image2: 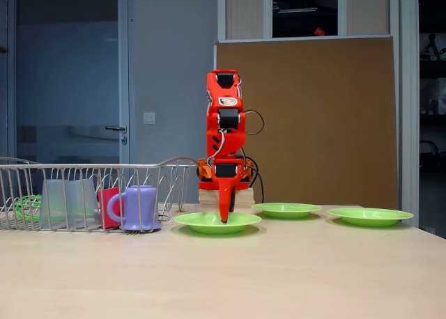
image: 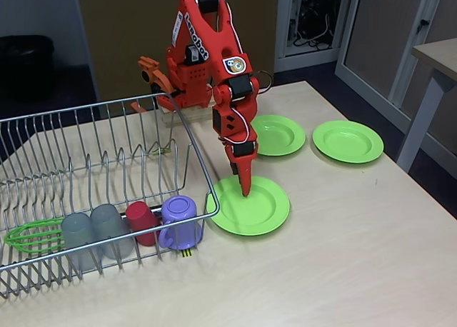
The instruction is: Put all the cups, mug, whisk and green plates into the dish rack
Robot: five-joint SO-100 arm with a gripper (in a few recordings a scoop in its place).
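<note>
Orange gripper (image: 246,188) points straight down with its tips on the well of the nearest green plate (image: 263,214), its jaws part open (nothing between them). Two more green plates (image: 288,138) (image: 353,143) lie toward the table's (image: 343,270) far right corner. Along the dish rack's (image: 107,113) near edge sit the whisk (image: 28,235), two grey cups (image: 77,235), red cup (image: 141,220) and lilac mug (image: 178,220).

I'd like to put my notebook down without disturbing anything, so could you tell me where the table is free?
The table is bare along the front, below the nearest green plate, and right of it under the far-right plate. It is crowded around the tool over the nearest plate, beside the dish rack and near the middle plate.
</note>
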